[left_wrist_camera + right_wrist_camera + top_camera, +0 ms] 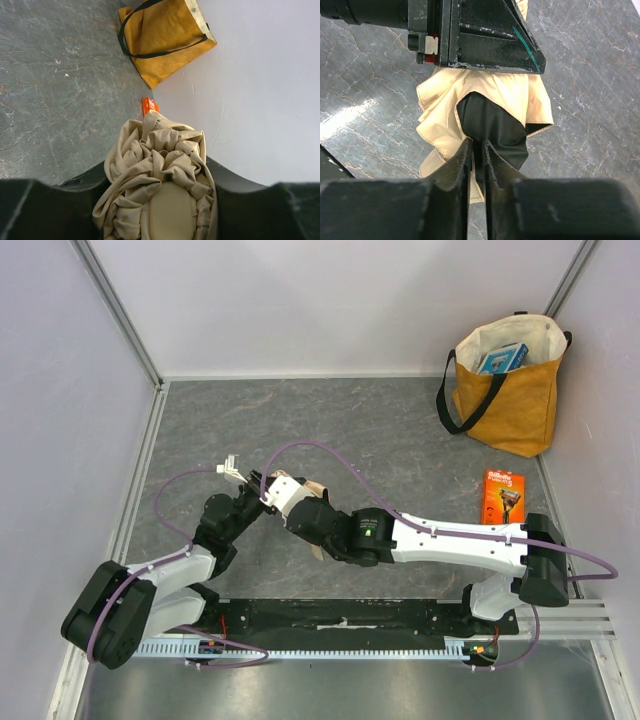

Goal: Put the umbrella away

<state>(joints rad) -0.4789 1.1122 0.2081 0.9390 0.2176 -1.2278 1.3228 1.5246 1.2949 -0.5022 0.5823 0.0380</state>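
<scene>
– Beige fabric is bunching between the fingers of the left end effector (160,202). Is it actually gripping the umbrella (159,165)?
– Yes. It is standing partly open and clamping the crumpled canopy, holding it above the counter (380,430) toward the near edge, left of the middle.
– And the right end effector (476,150)?
– Its jaws are sitting almost together, pinching a black fold that is hanging under the beige cloth, just below the left one.
– So what is this step asking for?
– I am judging that they are gathering the loose canopy tight. The right one should be taking a full bite on the fold, not skimming its edge, while the left is steadying the bundle so no cloth is slipping out.
– Where is it heading?
– Probably to the yellow tote bag (505,390), which is standing in the far right corner, well apart. An orange box (503,497) is lying near the right edge, so the carry should be passing above it.
</scene>
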